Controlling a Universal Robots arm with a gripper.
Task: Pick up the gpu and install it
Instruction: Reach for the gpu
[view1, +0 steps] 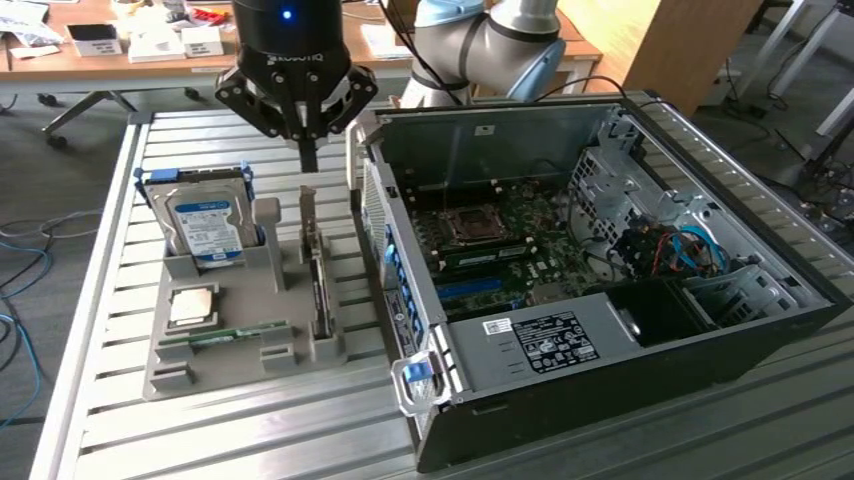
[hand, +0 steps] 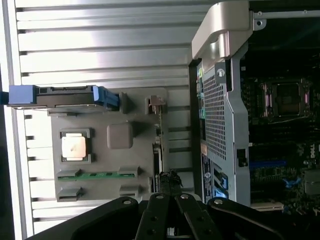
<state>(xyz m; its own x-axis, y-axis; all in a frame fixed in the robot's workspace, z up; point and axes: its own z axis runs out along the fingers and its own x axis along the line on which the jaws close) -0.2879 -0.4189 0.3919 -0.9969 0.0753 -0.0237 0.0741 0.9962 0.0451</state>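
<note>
Gripper (view1: 308, 160) is hanging right above the grey holder tray (view1: 247, 290), fingers pinched together with nothing between them. In the wrist view the gripper (hand: 170, 182) tips look closed too. The gpu (view1: 318, 270) hasn't been picked up; it's standing on its edge in a slot of the tray, on the side nearest the open pc case (view1: 667, 370), and the fingertips are over the far end of it, not touching as far as I can tell. From the wrist cam the gpu (hand: 159, 145) is basically just a thin line, so there's not much to aim at. My worry: with the fingers closed like that, a descent would jab the top edge of the card instead of straddling it, and could knock it over in the slot or chip something. A grab near one end would probably let it swing or tilt on the way up. It's also just beside the case wall, so a sideways drift could clip that. And a tilted card won't seat cleanly on the motherboard (view1: 494, 250). The hard drive (view1: 207, 225) and memory stick (view1: 227, 333) sit in the same tray, but clear of the card.
</note>
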